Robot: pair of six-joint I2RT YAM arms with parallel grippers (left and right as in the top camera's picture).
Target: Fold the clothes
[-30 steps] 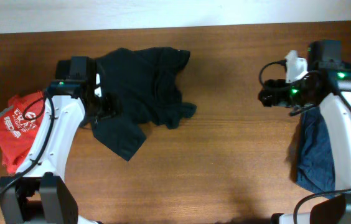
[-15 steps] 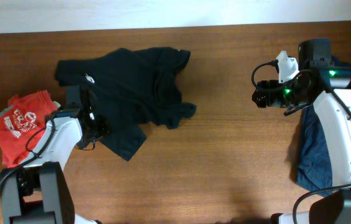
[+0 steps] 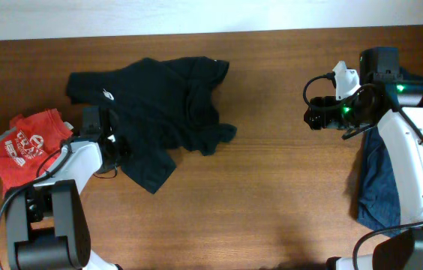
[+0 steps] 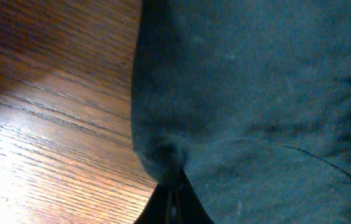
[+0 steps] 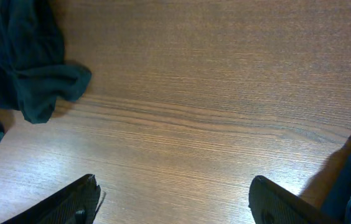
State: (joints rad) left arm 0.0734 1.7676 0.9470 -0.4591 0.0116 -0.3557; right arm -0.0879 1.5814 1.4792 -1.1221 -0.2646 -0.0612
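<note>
Presently we list one dark shirt [image 3: 166,97] crumpled near the bench's [image 3: 271,210] far edge, leftward, with a red tee [image 3: 28,146] at the left edge and a navy garment [image 3: 380,187] at the right edge. The left gripper [image 4: 172,199] has its jaws together on a pucker at the shirt's left border, while the right gripper [image 5: 175,205] hangs jaws apart, holding nothing, over bare wood. We judge the shirt light, limp and quick to bunch, so best taken at hem corners or shoulders.

A glossy brown wooden table [image 3: 271,187] meets a pale wall [image 3: 196,15].
</note>
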